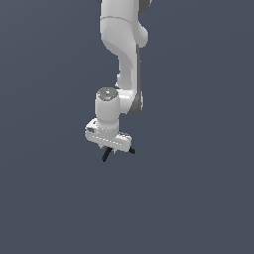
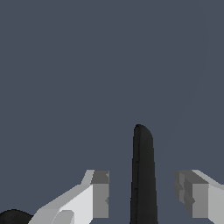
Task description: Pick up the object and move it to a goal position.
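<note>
Exterior view shows the arm [image 1: 124, 54] reaching down from the upper centre of the frame, with the tool [image 1: 118, 154] pointing downward just below centre, its pale fingers [image 1: 105, 155] spread apart and nothing visibly held between them. Wrist view shows the two pale pads [image 2: 101, 194] set wide, with a dark upright object [image 2: 143, 175] standing in the gap, nearer one pad and apparently touching neither; this reads as a pre-grasp alignment. No bench edge or room detail is visible, only a uniform blue-grey ground [image 1: 198, 198].
</note>
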`<state>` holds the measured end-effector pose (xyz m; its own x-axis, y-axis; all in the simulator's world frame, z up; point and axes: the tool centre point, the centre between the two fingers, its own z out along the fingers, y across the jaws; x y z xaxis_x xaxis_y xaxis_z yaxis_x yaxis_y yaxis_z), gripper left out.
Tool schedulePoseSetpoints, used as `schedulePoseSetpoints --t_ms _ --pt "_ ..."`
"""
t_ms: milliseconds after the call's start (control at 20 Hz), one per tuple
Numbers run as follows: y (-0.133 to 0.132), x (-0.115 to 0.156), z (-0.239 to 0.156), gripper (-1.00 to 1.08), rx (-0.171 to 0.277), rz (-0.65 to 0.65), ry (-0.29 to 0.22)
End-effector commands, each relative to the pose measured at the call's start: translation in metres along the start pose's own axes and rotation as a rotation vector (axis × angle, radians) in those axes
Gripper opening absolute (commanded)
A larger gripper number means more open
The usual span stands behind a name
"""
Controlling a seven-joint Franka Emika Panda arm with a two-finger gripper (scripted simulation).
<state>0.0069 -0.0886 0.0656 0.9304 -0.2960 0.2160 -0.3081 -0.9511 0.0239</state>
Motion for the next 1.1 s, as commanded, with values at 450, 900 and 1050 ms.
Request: schedulePoseSetpoints --t_ms 450,900,1050 --pt "0.013 -0.001 0.015 0.28 -0.009 0.039 0.054" --pt "0.013 -0.001 0.029 0.28 -0.009 0.039 0.053" --pt "0.013 -0.001 0.038 0.28 -0.009 0.039 0.053"
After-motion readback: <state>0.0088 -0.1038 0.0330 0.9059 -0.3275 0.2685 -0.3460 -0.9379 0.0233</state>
